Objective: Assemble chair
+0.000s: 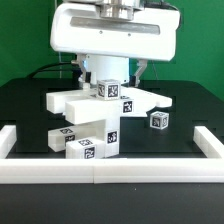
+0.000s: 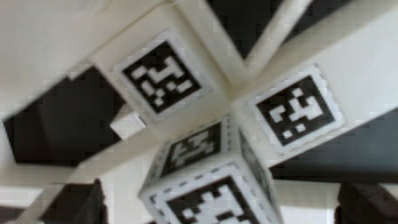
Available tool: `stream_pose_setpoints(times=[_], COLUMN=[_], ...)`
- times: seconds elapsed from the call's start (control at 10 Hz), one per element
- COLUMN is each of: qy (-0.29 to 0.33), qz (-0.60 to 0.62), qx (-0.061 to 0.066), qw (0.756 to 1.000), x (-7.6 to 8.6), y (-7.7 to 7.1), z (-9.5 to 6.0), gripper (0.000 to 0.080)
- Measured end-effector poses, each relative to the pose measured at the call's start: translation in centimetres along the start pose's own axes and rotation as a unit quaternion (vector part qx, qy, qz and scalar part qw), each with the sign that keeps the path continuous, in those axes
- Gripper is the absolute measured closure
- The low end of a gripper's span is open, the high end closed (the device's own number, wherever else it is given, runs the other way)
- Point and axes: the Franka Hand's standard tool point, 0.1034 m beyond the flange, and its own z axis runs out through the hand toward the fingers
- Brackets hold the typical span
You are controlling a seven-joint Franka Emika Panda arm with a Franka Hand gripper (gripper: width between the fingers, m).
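Closest in, across the bottom of the exterior view, lies the plain white front rail [image 1: 100, 172], with a side rail [image 1: 10, 140] at the exterior view's left edge and another at its right edge. Just behind it, on the black worktop [image 1: 30, 115], sits the heap of chair parts [image 1: 88, 145] in the lower centre of the frame. Tagged pieces lie low down, a long bar [image 1: 75, 103] lies across them and reaches toward the exterior view's left, and a tagged block [image 1: 110, 90] sits on top. A small cube [image 1: 158, 120] rests on the worktop at centre right, near the heap's right end. My fingers [image 1: 110, 72] hang right over the tagged block, spread wide and gripping nothing. In the wrist view my dark fingertips [image 2: 63, 203] stand either side of that block [image 2: 214, 185], with a gap at each. Farthest back, my white arm [image 1: 110, 30] fills the upper centre.
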Motion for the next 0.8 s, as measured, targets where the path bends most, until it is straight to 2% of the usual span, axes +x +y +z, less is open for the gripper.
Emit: stream_pose_setpoints(times=[0.4, 0.6, 0.7, 0.8], qy=[-0.003, -0.005, -0.005, -0.005], qz=[-0.114, -0.117, -0.117, -0.117], qx=[-0.006, -0.007, -0.007, -0.007], qw=[0.993, 0.993, 0.993, 0.993], x=[-0.10, -0.15, -0.16, -0.17], y=[0.47, 0.62, 0.64, 0.65], z=[0.05, 0.09, 0.11, 0.12], gripper=[0.0151, 0.0151, 0.0262, 0.0262])
